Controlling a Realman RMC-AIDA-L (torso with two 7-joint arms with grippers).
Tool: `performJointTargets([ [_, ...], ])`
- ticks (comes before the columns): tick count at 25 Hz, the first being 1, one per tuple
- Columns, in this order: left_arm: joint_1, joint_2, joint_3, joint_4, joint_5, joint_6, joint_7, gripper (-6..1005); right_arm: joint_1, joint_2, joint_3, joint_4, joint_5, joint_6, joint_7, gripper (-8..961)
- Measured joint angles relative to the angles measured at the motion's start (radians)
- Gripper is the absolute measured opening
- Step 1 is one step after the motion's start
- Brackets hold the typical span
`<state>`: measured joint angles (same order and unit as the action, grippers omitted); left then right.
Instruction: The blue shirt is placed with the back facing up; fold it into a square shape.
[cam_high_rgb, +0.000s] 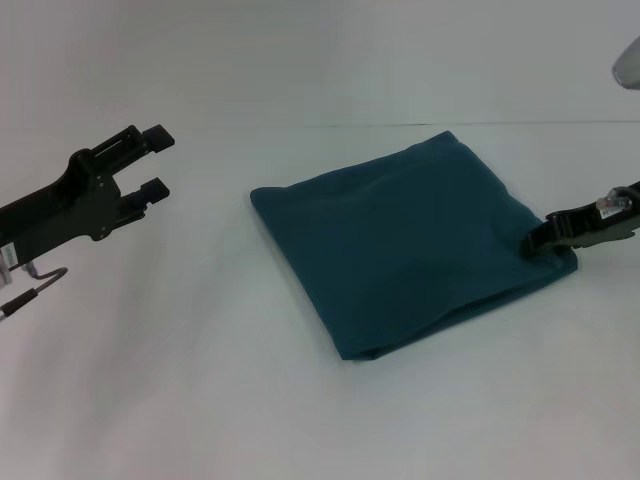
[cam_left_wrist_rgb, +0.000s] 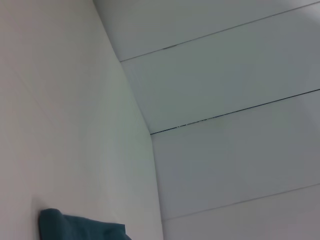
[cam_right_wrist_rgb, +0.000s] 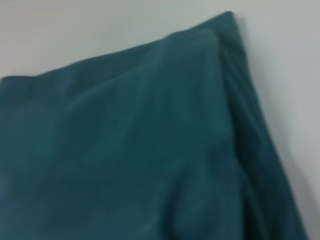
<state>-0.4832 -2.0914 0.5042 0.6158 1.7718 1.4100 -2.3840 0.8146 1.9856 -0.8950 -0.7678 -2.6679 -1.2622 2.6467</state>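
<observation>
The blue shirt (cam_high_rgb: 405, 240) is lying flat on the white table (cam_high_rgb: 200, 380), folded up into a roughly square packet, plain side up, turned a bit like a diamond in the head view. Layered edges show along its near side.

The right gripper (cam_high_rgb: 530, 243) is down at the shirt's right corner, tips touching the fabric edge. Whether it's pinching the cloth or just resting there, I honestly can't tell; the tips are too small to read. Its wrist view is filled with teal fabric (cam_right_wrist_rgb: 150, 150), showing stacked folds along one edge.

The left gripper (cam_high_rgb: 152, 162) hangs above the table, well off to the shirt's left, with its two fingers spread apart and nothing between them. Its wrist view catches only a small bit of the shirt (cam_left_wrist_rgb: 75, 227).
</observation>
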Motion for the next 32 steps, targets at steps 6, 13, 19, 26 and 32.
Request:
performJointTargets([
  [6,0.000,0.002,-0.001,-0.001,0.000,0.003,-0.002,876,-0.004,0.001,0.002,-0.030,-0.077,0.053,0.050,528],
  [13,0.002,0.003,-0.001,-0.001,0.001,0.005,-0.004,876,-0.025,-0.018,0.020,-0.106,-0.077,-0.015,0.050,551],
  [19,0.006,0.008,0.009,0.009,0.064,0.025,-0.039,875,-0.051,-0.046,0.128,-0.134,-0.035,-0.059,0.020,570],
  [26,-0.007,0.002,0.072,0.034,0.202,0.082,-0.162,875,-0.100,-0.152,0.366,-0.009,0.328,-0.209,-0.138,594],
  [32,-0.019,-0.023,0.185,0.034,0.245,0.040,-0.240,875,-0.173,-0.192,0.386,0.002,0.501,-0.236,-0.135,649],
])
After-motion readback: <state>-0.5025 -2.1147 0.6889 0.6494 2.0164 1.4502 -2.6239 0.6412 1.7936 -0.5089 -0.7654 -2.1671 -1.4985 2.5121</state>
